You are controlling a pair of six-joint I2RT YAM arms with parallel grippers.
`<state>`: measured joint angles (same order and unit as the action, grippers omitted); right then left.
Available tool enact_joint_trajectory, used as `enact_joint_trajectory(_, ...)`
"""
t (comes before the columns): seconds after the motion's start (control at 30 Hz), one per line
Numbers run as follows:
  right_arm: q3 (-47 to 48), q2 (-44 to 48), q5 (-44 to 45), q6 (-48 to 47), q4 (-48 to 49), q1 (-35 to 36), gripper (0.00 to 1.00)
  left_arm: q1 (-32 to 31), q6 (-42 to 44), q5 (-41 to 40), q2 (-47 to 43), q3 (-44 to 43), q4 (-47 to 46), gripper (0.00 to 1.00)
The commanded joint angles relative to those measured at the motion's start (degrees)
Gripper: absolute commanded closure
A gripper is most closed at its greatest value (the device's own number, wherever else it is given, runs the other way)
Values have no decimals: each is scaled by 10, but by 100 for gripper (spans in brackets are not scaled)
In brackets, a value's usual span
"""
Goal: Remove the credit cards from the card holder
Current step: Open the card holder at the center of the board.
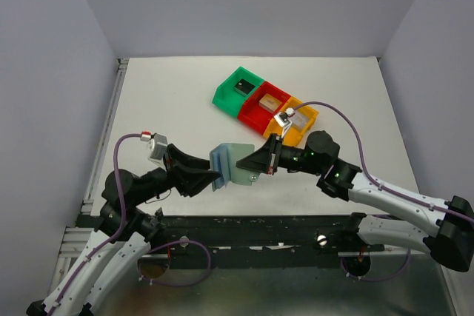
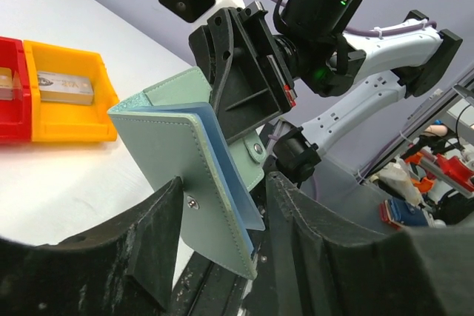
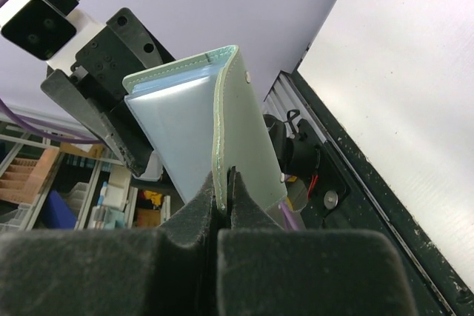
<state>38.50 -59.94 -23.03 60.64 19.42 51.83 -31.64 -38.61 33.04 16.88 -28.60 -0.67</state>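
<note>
Right pincer (image 1: 250, 162) and left pincer (image 1: 213, 175) meet at the holder (image 1: 229, 162), aloft over the table (image 1: 163, 94); a black card (image 1: 242, 86) and a tan card (image 1: 269, 99) lie in bins (image 1: 221, 98); left wrist: jaws astride the holder, grip unclear; a silver card (image 2: 65, 86) lies binned; right wrist: jaws clamped on one panel's edge; no card shows inside, so the emptying looks done.

Our left gripper (image 2: 224, 183) and right gripper (image 3: 224, 183) are black. Between them we see the card holder (image 2: 174, 168), pale mint green outside with matching stitching, sky blue inside. Beyond the left gripper: an orange bin (image 2: 70, 129) with a silver-grey card (image 2: 65, 86), a red bin (image 2: 11, 127), then a green bin (image 1: 222, 98) with a black card (image 1: 243, 86).
</note>
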Motion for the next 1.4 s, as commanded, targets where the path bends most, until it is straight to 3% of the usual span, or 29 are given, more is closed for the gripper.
enact_joint_trajectory(0.0, -5, -3, -16, 7, 39, -3, 100, -3, 1, 2, -8, -13, 1, 46)
enact_joint_trajectory(0.23, -9, -6, -22, 11, 53, -4, 100, -4, 3, 3, -10, -12, -1, 66)
enact_joint_trajectory(0.57, 12, -4, -35, -18, 26, -2, 100, -3, 12, -4, 3, -15, 19, 66)
enact_joint_trajectory(0.77, 33, 3, -40, -45, -10, -2, 100, -4, 24, -10, 16, -21, 35, 76)
enact_joint_trajectory(0.83, 37, 5, -40, -53, -17, -3, 100, -4, 26, -10, 18, -21, 36, 74)
enact_joint_trajectory(0.97, 43, 4, -45, -59, -24, -2, 100, -4, 26, -15, 23, -20, 36, 53)
enact_joint_trajectory(1.13, 43, -1, -52, -59, -18, -2, 100, -4, 26, -13, 30, -22, 30, 46)
enact_joint_trajectory(1.37, 40, -6, -51, -57, -11, -2, 99, -4, 28, -9, 29, -22, 30, 71)
